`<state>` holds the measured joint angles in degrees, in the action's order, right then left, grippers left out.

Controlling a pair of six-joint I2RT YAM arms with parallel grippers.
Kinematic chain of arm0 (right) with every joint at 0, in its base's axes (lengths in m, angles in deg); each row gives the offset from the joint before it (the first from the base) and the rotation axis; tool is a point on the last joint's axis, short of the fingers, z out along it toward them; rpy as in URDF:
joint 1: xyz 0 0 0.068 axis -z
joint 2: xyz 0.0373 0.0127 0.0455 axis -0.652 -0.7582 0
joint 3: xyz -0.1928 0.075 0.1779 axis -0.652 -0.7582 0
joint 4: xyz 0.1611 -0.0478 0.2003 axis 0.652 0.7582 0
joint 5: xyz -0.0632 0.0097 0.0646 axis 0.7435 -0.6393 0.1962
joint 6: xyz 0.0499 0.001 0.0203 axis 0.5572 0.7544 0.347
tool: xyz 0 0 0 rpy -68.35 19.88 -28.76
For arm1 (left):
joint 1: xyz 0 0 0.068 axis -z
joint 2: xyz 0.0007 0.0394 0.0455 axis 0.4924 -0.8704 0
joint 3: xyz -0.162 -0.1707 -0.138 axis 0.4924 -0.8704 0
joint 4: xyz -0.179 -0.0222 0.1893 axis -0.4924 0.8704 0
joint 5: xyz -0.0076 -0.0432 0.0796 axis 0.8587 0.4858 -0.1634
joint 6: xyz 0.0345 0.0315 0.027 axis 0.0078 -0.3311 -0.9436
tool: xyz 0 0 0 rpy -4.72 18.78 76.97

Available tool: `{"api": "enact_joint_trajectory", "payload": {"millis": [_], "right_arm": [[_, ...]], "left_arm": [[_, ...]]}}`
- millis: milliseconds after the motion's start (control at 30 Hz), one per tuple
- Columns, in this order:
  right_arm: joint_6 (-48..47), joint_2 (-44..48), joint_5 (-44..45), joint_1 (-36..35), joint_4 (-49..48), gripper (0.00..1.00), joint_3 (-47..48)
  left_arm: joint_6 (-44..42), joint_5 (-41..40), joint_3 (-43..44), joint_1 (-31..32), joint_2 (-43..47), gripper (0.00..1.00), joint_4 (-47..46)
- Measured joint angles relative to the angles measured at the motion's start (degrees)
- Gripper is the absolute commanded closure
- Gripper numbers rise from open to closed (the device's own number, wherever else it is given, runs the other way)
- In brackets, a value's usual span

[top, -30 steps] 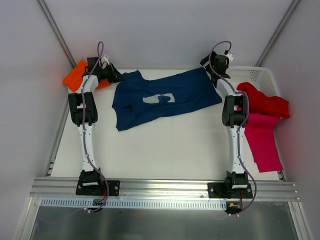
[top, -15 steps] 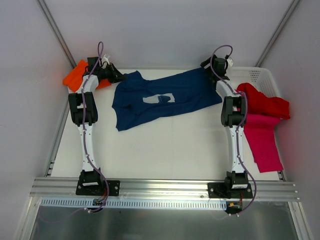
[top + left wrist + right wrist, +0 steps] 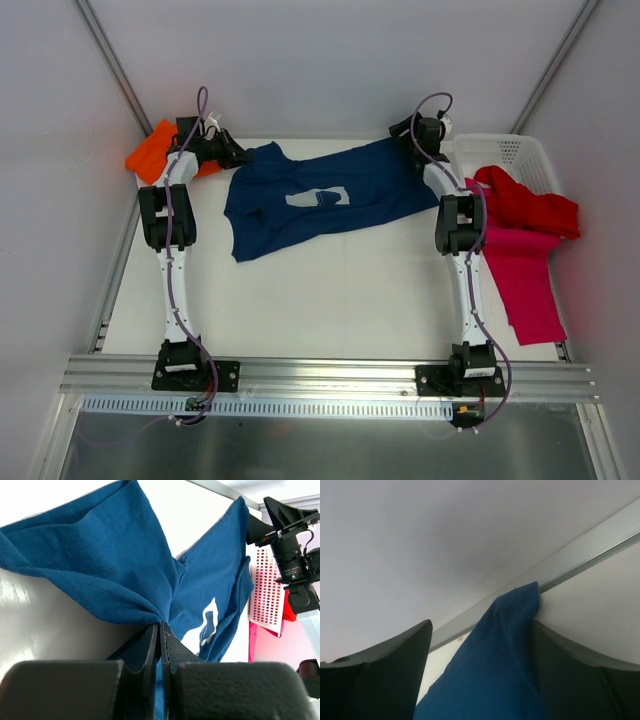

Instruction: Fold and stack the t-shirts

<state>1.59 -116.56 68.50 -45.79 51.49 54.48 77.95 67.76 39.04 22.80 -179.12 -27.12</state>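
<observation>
**A:** Left gripper point(image 3: 161, 630) is clamped on a bunched fold of the navy t-shirt point(image 3: 330, 200). The right gripper point(image 3: 481, 630) gapes astride its far corner, nothing pinched.

**B:** Shirt's spread across the back of the table point(image 3: 330, 300). The risk is that the right catches only the tip, which slips free on the lift.

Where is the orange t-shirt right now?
In the top view, the orange t-shirt lies at the far-left corner of the table, with the left gripper between it and the navy t-shirt.
</observation>
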Motion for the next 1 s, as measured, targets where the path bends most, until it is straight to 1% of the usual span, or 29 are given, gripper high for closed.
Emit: {"api": "enact_joint_trajectory", "payload": {"millis": [33,67,167,200,233,267,333,367,800,900,1000], "right_arm": [[-0.2,0.0,-0.1,-0.4,0.1,0.31,0.0],[-0.1,0.0,-0.3,-0.7,0.3,0.37,0.0],[-0.4,-0.1,-1.0,-1.5,1.1,0.47,0.0],[-0.5,-0.1,-1.2,-1.7,1.3,0.55,0.0],[-0.6,-0.1,-1.4,-1.9,1.4,0.62,0.0],[-0.8,-0.1,-1.6,-1.9,1.4,0.78,-0.1],[-0.9,-0.1,-1.7,-1.9,1.2,0.94,-0.4],[-0.9,-0.1,-1.7,-1.9,1.2,1.00,-0.6],[-0.8,-0.1,-1.6,-1.3,0.5,1.00,-2.6],[-0.8,0.6,-1.7,-1.1,-2.2,1.00,-5.4],[-1.1,3.4,-1.8,-0.8,-3.8,1.00,-10.2]], "left_arm": [[0.0,0.0,0.0,0.0,-0.1,1.00,-0.1],[0.0,0.0,0.0,0.0,-0.2,1.00,-0.1],[0.1,0.0,0.0,0.0,-0.4,1.00,0.0],[0.1,0.0,0.0,0.0,-0.4,1.00,-0.1],[0.2,0.1,0.0,0.0,-0.4,1.00,-0.1],[0.2,0.1,0.0,0.0,-0.4,1.00,-0.2],[0.4,0.1,0.0,0.0,-0.4,1.00,-0.1],[0.4,0.1,0.0,0.0,-0.4,1.00,-0.1],[0.9,0.2,0.0,0.0,-0.4,1.00,-0.2],[0.9,0.2,0.0,0.0,-0.4,1.00,-0.2],[0.9,0.2,0.0,0.0,-0.4,1.00,-0.2]]}}
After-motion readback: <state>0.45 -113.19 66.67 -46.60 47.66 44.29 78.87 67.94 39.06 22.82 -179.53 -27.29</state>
